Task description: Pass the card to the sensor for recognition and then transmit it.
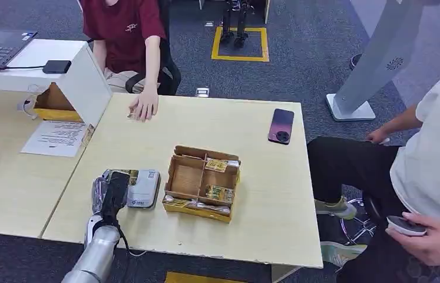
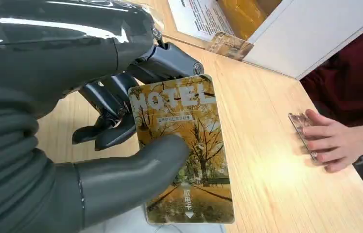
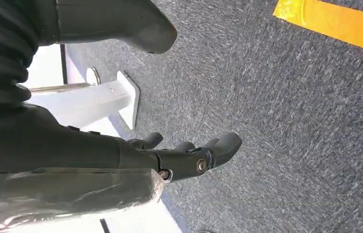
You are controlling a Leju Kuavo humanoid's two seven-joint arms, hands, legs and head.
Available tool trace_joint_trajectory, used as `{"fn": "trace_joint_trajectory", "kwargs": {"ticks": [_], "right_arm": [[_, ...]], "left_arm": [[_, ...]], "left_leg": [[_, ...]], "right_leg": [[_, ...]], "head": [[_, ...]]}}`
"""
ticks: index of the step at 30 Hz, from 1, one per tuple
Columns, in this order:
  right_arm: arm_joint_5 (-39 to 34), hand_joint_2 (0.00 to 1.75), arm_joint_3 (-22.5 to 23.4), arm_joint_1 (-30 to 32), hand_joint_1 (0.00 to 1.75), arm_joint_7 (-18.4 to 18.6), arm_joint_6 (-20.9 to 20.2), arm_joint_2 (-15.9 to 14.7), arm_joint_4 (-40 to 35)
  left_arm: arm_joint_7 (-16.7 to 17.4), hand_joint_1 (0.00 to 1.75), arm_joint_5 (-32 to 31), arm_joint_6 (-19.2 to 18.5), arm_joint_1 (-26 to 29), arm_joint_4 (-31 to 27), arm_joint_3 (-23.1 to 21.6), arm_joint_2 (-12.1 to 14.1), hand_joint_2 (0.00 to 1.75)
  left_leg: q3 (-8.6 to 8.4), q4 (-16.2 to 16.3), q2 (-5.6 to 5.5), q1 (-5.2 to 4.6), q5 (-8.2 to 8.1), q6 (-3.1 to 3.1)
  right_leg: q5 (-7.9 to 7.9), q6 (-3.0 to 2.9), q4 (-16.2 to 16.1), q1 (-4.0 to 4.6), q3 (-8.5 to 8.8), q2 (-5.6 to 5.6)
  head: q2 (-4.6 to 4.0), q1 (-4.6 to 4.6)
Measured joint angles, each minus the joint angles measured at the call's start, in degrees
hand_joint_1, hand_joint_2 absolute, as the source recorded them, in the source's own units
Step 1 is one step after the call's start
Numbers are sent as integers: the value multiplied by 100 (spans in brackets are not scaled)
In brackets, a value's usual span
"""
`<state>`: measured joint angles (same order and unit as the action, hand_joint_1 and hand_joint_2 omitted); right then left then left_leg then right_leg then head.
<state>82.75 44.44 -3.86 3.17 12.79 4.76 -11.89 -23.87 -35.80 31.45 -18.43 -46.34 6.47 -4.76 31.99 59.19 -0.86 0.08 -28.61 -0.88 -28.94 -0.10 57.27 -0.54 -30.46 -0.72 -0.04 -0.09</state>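
Left hand [image 1: 111,191] holds card [image 2: 181,150] pinched between thumb and fingers, just over grey sensor [image 1: 144,188]. Cardboard tray [image 1: 201,183] sits just beside the sensor; phone [image 1: 281,125] well beyond the tray. A person's hand [image 1: 144,106] rests flat on the table [image 1: 252,194] far from the sensor. Wrist view reads "MOTEL" on card. Right hand [image 3: 189,158] hangs over carpet, fingers apart, holding nothing.
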Motion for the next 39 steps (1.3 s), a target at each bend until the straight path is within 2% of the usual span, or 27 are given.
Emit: {"fn": "trace_joint_trajectory", "kwargs": {"ticks": [24, 27, 33, 35, 39], "right_arm": [[9, 175, 9, -2, 0, 2, 0, 0, 0], [11, 175, 33, -1, 0, 2, 0, 0, 0], [15, 175, 61, -1, 0, 9, -11, 0, 0], [9, 175, 100, 0, 0, 9, -7, 4, 0], [7, 175, 153, -1, 0, 9, 0, 11, 0]], "left_arm": [[-17, 175, -2, -37, -37, 85, 35, 22, 175], [-17, 175, 20, -164, -21, 46, 74, 50, 175], [0, 175, 68, -799, 215, -365, 140, 46, 175], [59, 175, 87, -1286, 392, -692, 107, 15, 175], [217, 175, 125, -1537, 664, -1167, -22, -61, 175]], "left_leg": [[-1, 0, 0, 0, 0, 0], [-1, 0, 0, 0, 0, 0], [-2, 0, 1, 0, 0, 0], [-2, 0, 1, 0, 0, 0], [0, 0, 1, 0, 0, 0]], "right_leg": [[1, 1, 0, 0, 2, 0], [1, 1, 0, 0, 2, 0], [0, 1, 1, 0, 1, -1], [0, 1, 0, 0, 0, -1], [0, 1, 0, -1, 0, -2]], "head": [[0, 0], [0, 0], [0, 0], [0, 0], [0, 0]]}}
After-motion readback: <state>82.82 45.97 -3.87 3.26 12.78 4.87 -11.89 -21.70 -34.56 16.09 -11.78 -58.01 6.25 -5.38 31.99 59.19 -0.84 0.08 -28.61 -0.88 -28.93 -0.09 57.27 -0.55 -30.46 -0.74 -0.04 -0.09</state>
